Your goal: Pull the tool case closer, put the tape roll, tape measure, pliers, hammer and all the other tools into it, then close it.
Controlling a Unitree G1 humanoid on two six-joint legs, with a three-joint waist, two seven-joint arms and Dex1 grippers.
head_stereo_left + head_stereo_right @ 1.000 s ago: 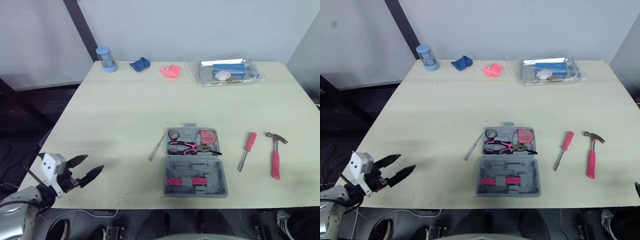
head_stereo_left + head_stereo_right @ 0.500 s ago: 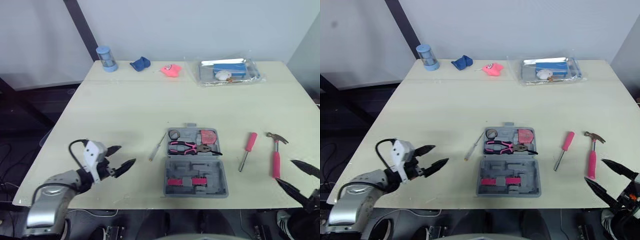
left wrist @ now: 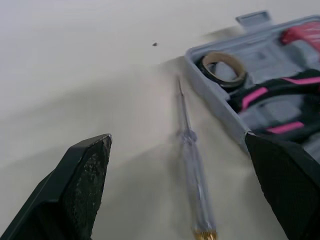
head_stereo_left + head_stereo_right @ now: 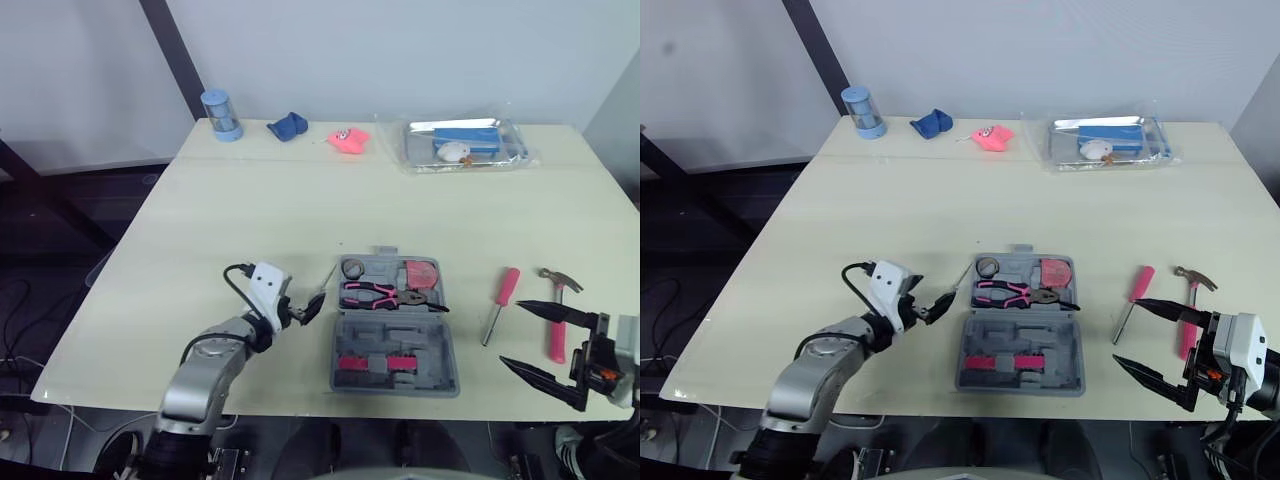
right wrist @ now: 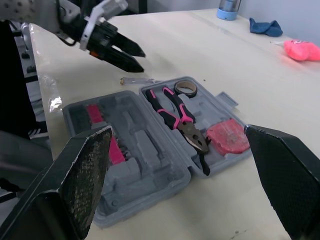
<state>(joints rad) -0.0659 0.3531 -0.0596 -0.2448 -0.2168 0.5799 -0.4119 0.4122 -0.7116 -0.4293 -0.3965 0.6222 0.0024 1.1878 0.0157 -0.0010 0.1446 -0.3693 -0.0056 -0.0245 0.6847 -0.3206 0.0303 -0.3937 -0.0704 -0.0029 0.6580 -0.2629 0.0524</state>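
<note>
Left claw (image 4: 308, 308) spread wide by clear screwdriver (image 3: 189, 150), 9 o'clock of tool case (image 4: 395, 345); right claw (image 4: 511, 334) gaping too, 3 o'clock. Pale tabletop (image 4: 250, 220), grey wall (image 4: 400, 50).

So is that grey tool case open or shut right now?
Open: the tool case lies spread flat on the table, both halves facing up, with the pliers and tape roll showing inside.

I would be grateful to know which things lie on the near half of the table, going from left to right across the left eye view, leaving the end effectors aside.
clear-handled screwdriver → tool case, lying open → pink-handled screwdriver → hammer
</note>
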